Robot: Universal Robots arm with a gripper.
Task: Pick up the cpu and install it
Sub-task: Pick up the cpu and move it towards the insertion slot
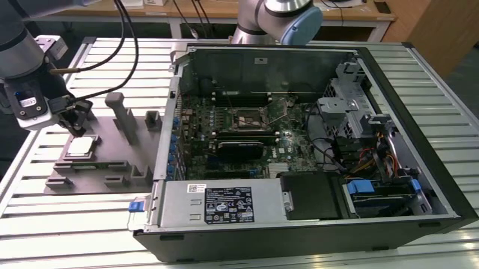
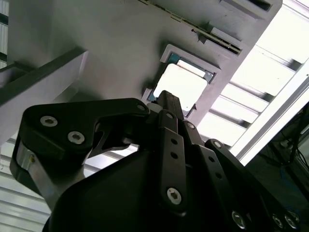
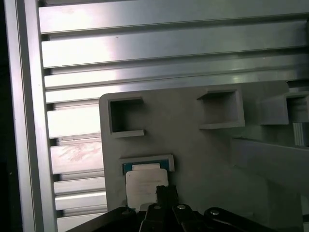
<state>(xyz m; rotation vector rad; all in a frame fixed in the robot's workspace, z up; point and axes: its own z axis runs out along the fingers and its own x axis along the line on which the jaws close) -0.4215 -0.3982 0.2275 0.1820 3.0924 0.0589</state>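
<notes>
A dark robot claw hangs over a flat grey plastic tray that lies on a ribbed aluminium desk, towards the exterior view's left. The cpu, a small flat square chip with a silvery metal top and a thin blue-green rim, sits flat in a shallow square recess of that tray. In both wrist views the black tip of the claw sits right over one edge of the cpu. I cannot tell whether it touches the chip, but the claw is fully shut.

The tray also carries open square pockets and upright grey blocks.

Beside the tray, towards the exterior view's right, a black desktop computer case lies open on its side. Its green motherboard faces up, with a square metal socket frame near the middle and a black rectangular card just beside it.

A large black printed label and a smaller white sticker sit on the case's grey metal power supply box. A small label is on the arm's wrist. Their print is too small to read.
</notes>
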